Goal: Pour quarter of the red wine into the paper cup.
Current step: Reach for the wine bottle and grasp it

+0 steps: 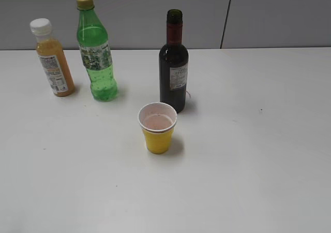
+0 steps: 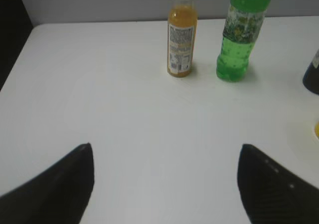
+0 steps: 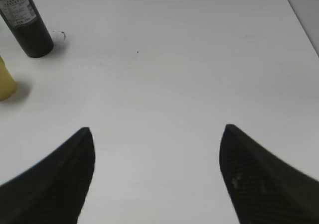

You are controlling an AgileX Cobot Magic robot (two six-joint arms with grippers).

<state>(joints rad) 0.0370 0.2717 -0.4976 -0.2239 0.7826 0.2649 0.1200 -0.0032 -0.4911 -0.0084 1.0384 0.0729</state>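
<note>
The red wine bottle (image 1: 174,67), near-black with a red foil neck and small white label, stands upright and uncapped at the table's middle; its lower part shows in the right wrist view (image 3: 26,20) and a sliver at the left wrist view's right edge (image 2: 313,77). The yellow paper cup (image 1: 158,128) stands just in front of it, with a pinkish tint inside; its side shows in the right wrist view (image 3: 6,82). My left gripper (image 2: 166,152) and right gripper (image 3: 157,134) are open, empty, well away from both. Neither gripper shows in the exterior view.
A green plastic bottle (image 1: 95,52) and an orange juice bottle (image 1: 53,59) with a white cap stand at the back left, also in the left wrist view: the orange one, the green one. The white table (image 1: 258,155) ends at a grey wall behind.
</note>
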